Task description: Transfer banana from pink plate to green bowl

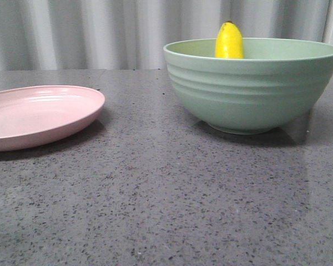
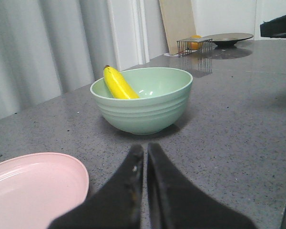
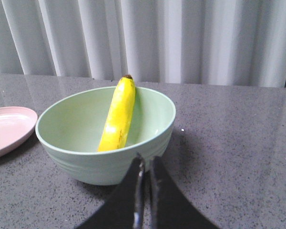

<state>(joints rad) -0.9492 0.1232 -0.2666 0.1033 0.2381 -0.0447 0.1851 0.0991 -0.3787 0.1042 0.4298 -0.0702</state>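
Note:
The yellow banana (image 1: 229,40) leans inside the green bowl (image 1: 254,91) at the right of the table, its dark tip sticking up over the far rim. It also shows in the left wrist view (image 2: 118,84) and the right wrist view (image 3: 118,117). The pink plate (image 1: 36,113) lies at the left with nothing on it. My left gripper (image 2: 146,149) is shut and holds nothing, back from the bowl (image 2: 143,101) and beside the plate (image 2: 33,188). My right gripper (image 3: 147,160) is shut and holds nothing, just short of the bowl's (image 3: 105,138) near wall. Neither gripper shows in the front view.
A pale curtain hangs behind the table. In the left wrist view a wire rack (image 2: 194,45) with something orange in it, a dark dish (image 2: 227,38) and a leaning board (image 2: 177,24) stand far off at the table's end.

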